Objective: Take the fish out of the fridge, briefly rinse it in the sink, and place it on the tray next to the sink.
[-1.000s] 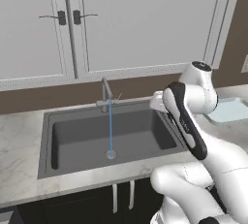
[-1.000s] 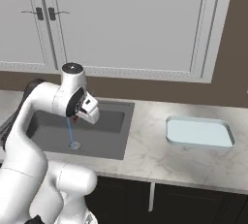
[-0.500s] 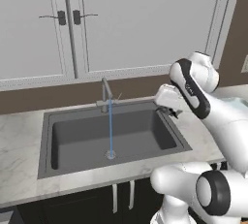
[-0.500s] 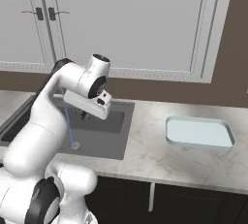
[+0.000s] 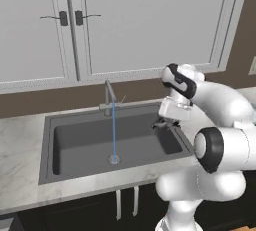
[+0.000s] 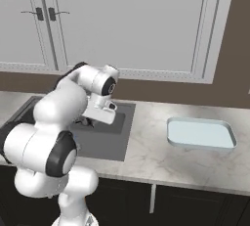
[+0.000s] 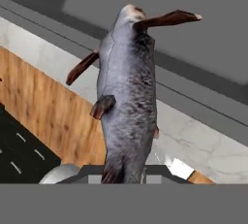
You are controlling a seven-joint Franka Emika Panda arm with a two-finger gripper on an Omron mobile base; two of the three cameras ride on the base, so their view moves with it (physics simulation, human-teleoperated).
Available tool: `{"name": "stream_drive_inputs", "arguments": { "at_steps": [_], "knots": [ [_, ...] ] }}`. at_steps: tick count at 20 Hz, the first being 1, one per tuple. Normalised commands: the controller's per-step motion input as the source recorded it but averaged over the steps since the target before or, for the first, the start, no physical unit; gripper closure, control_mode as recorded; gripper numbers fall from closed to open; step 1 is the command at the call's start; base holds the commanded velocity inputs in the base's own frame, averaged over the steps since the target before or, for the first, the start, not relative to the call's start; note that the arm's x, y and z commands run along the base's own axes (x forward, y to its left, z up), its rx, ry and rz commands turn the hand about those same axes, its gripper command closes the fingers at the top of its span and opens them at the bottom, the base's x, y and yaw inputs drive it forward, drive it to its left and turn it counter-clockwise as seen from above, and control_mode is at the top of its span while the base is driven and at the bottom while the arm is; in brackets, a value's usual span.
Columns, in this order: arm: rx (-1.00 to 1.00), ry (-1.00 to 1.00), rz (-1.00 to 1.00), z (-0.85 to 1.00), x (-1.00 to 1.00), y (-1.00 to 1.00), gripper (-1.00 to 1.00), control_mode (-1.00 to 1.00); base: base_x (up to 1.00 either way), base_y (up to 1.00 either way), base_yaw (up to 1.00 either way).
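Pincer (image 5: pixel 161 123): closed tight on the grey fish (image 7: pixel 128 97), gripped near one end so the body sticks out ahead.
Fish: over the right edge of the sink (image 5: pixel 75 140).
Faucet (image 5: pixel 109 95): running.
Tray (image 6: pixel 201 133): bare, on worktop (image 6: pixel 146 151) right of sink, likely next stop.

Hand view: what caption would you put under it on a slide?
Grey fish with reddish-brown fins held in the gripper above the sink.
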Motion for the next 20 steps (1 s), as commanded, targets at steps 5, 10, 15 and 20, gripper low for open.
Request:
{"name": "stream_drive_inputs", "arguments": {
  "at_steps": [5, 10, 15, 20],
  "knots": [
    [0.06, 0.1, 0.62, -0.34, 0.19, 0.48, 1.0, -1.0, 0.0, 0.0, 0.0],
    [0.03, -0.01, 0.44, -0.3, 0.0, 0.7, 1.0, -1.0, 0.0, 0.0, 0.0],
    [0.19, -0.12, 0.05, 0.01, 0.0, 0.07, 1.0, -1.0, 0.0, 0.0, 0.0],
    [0.15, -0.17, 0.0, 0.04, 0.06, 0.0, 1.0, -1.0, 0.0, 0.0, 0.0]
  ]
}}
